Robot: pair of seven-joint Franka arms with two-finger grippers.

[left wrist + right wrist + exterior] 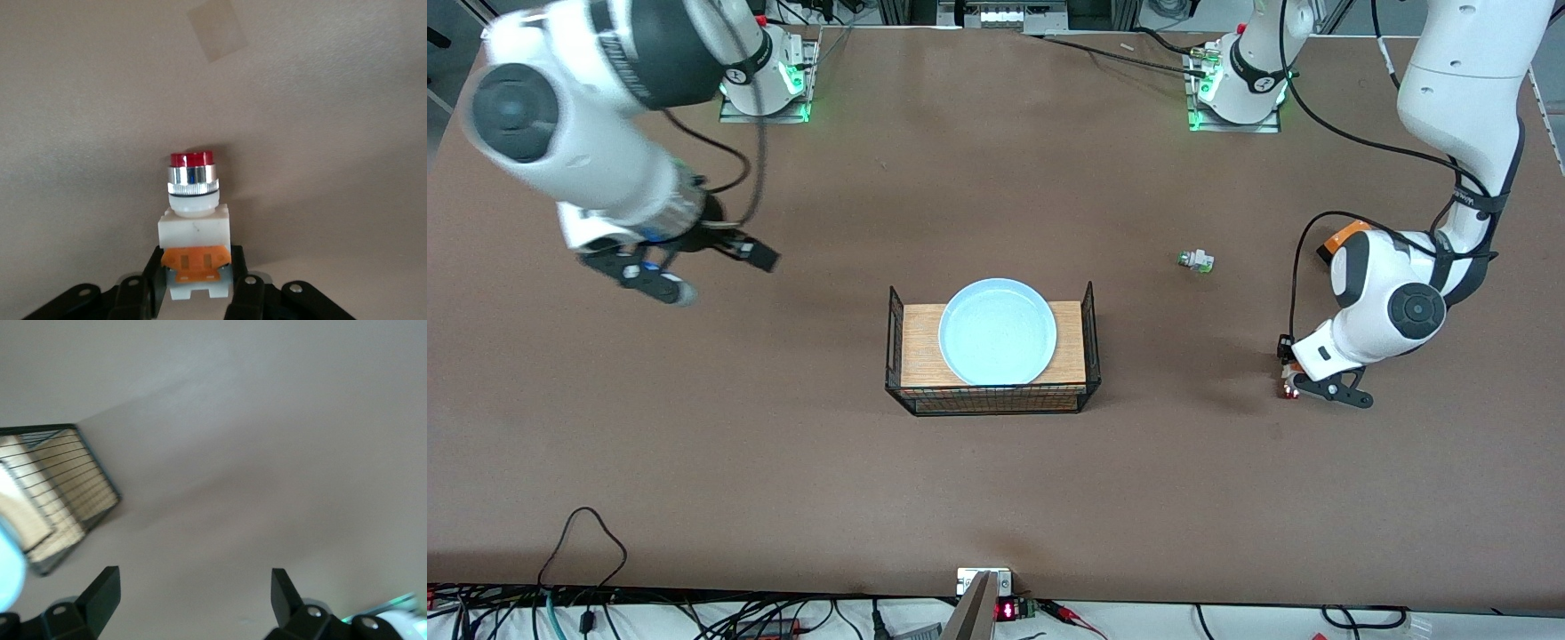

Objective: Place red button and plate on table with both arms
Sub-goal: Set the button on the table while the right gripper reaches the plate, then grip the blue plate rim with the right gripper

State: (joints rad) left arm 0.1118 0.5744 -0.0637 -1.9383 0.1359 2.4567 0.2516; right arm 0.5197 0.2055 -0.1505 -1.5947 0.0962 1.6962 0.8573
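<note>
White arms [1458, 80], grey joint caps, black cables, black pincers [1325, 384]

Pale blue plate [997, 331], red-capped button [193, 223], apparently brown table [996, 480]

Cut off and blurred

The plate [8, 570] is a blurred sliver at the right wrist view's edge; the red button [1288, 388] is nearly hidden under the left gripper [1303, 384].

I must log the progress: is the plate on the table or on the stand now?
On the stand: the plate lies flat on the wood top of the wire stand, not on the table.
</note>
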